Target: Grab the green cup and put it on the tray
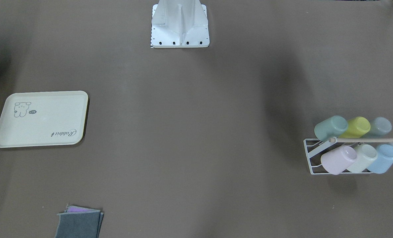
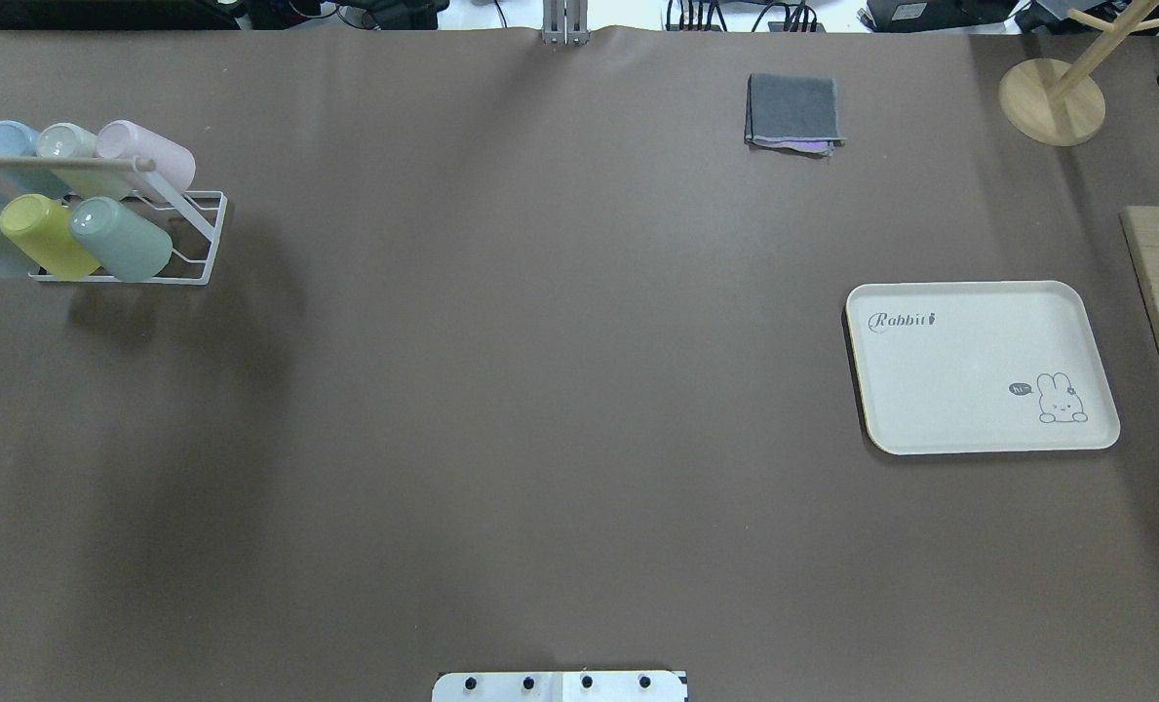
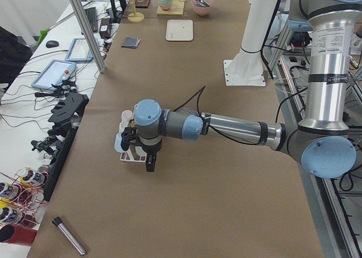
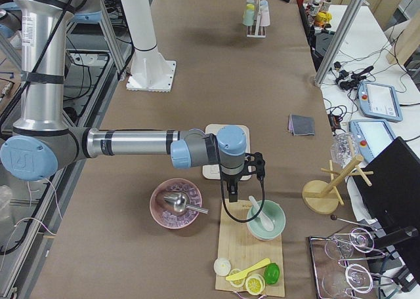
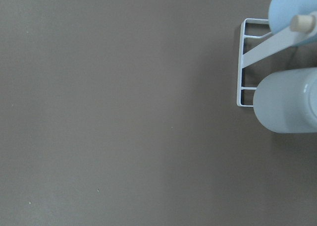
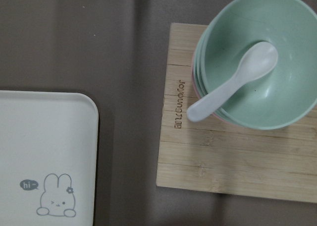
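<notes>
Lettering shows on the tray [image 2: 969,366]: a cursive "Rabbit" in its far-left corner as the overhead camera sees it, and a small "hi~" speech bubble beside a rabbit drawing in its near-right corner. The cream tray lies flat on the brown table [image 2: 540,390], on the robot's right side, with nothing on it.

The green cup [image 2: 121,239] is well apart from it, on the far left of the table. It leans tilted in a white wire rack [image 2: 204,255], at the right end of the near row and touching the yellow-green cup [image 2: 45,234]. A wooden rod [image 2: 53,163] runs along the rack above the cups.

The left gripper [image 3: 150,166] hangs over the table just beside the rack, fingers pointing down. The right gripper [image 4: 232,195] hangs near the tray's right edge, beside a wooden board [image 6: 233,156] with burnt-in lettering. On the board a white spoon [image 6: 233,82] rests in a green bowl [image 6: 277,102]. Both grippers' jaws are wide apart. A folded grey cloth [image 2: 793,109] lies at the far edge.
</notes>
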Tool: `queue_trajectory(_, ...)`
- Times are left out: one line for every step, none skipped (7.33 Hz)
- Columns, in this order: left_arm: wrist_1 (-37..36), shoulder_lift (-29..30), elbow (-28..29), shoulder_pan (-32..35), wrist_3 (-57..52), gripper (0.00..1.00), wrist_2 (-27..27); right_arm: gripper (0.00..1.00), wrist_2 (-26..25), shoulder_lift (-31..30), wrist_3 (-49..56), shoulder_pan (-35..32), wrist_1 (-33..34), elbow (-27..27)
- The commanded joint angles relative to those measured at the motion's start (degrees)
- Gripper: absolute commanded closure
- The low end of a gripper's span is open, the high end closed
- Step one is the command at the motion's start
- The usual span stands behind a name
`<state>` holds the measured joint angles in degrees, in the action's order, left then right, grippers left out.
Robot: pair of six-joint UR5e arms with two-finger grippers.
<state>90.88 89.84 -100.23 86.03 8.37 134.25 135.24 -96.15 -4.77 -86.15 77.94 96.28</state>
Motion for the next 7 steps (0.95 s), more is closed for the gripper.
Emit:
queue_trajectory(-0.1,1.7,-7.5,-3.1,0.7,0.02,-1.2,0.0,1.8,1.4,-0.2,0.5,-14.4,-10.3)
queue_trajectory(-1.7,4.2,-10.6,-6.5,0.3,0.02,-1.7,0.0,4.8,1.5,-1.2,2.0,-14.6,-11.0)
queue_trajectory(-0.9,5.1,-11.6,-8.6,-1.4,0.02,-1.9,0.0,5.1,5.5,-4.3,2.9,-14.3,-13.1)
queue_trajectory(-1.1,9.3,-13.1,-14.0,-6.6,0.02,-8.0,0.01,5.4,10.2,-11.8,5.1,-14.3,-14.1)
queue_trajectory(-1.4,10.3,-15.3,-20.1,-9.3,0.02,-16.2,0.04,5.5,11.4,-17.0,6.9,-14.7,-14.4)
queue_trajectory(-1.7,9.9,-18.4,-22.5,-17.1,0.02,-21.9,0.02,5.6,11.8,-17.5,9.1,-15.0,-17.8)
queue_trajectory(-1.7,6.9,-22.3,-22.7,-25.2,0.02,-22.7,0.02,7.6,11.4,-19.1,9.2,-18.2,-18.6)
